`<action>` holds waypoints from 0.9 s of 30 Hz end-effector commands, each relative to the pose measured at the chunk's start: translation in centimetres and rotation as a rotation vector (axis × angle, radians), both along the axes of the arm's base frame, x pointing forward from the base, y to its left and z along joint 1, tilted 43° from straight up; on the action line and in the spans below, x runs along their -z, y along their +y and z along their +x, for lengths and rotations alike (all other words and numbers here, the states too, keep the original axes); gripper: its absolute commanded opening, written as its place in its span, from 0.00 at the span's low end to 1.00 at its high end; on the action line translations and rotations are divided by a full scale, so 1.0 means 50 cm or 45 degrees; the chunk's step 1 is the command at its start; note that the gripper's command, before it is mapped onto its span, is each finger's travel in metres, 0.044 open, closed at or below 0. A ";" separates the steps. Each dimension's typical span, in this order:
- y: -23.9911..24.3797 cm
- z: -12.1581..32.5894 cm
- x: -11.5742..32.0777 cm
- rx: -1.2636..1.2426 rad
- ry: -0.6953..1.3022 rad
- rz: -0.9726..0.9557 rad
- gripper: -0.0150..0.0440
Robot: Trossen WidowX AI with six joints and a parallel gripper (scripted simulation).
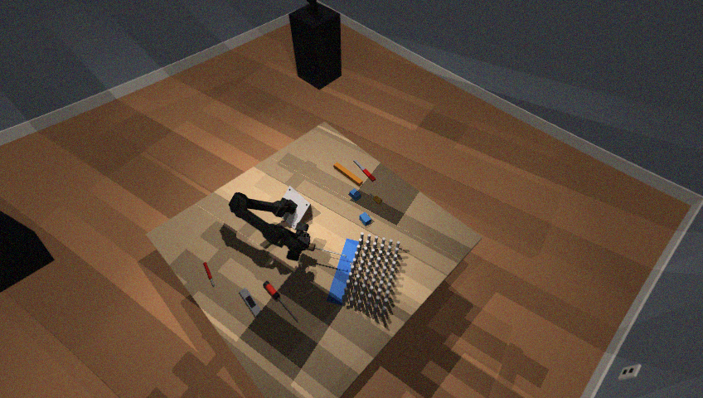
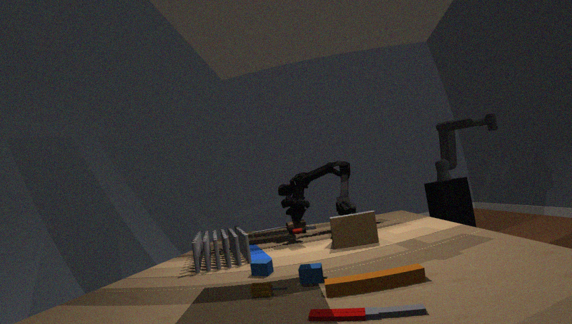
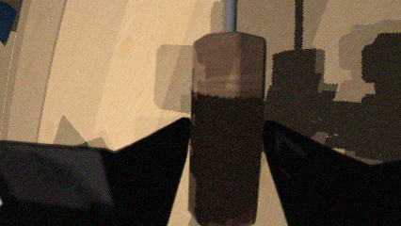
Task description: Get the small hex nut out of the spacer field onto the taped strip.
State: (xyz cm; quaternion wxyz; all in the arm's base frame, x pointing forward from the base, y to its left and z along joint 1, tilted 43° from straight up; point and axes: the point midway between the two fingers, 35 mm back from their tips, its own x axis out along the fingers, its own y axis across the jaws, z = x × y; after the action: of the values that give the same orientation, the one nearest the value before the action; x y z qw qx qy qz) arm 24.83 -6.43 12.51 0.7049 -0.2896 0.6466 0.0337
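Observation:
My gripper (image 1: 310,245) (image 2: 296,225) (image 3: 228,122) is shut on the brown handle (image 3: 229,66) of a tool with a thin metal rod (image 1: 329,251) (image 3: 231,16). The handle is upright in the wrist view. In the top view the rod reaches from the gripper over the blue taped strip (image 1: 338,283) (image 2: 258,251), its end near the front row of spacers. A shadow of the rod lies beside it, so it seems raised off the table. The grey spacers (image 1: 361,235) (image 2: 218,252) stand upright in rows. The nut cannot be made out, nor can the rod's tip shape.
A slanted white-faced panel (image 1: 294,209) (image 2: 355,229) stands beside the arm. Two blue blocks (image 1: 365,218) (image 2: 311,274), an orange bar (image 1: 347,173) (image 2: 375,280) and a small yellow-handled tool (image 1: 376,198) lie on one side. A red-handled screwdriver (image 1: 270,289) and a grey item (image 1: 249,302) lie opposite.

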 end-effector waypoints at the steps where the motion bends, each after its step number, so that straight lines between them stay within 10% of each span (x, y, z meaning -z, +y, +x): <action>1: 0.033 0.008 -0.034 -0.001 -0.004 0.001 0.25; 27: 0.037 0.001 -0.130 0.471 -0.179 -0.029 0.25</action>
State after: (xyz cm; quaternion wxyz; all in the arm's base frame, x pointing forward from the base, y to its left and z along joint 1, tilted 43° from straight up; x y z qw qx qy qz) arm 24.92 -3.74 18.38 0.7295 -0.2091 0.6466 -0.0777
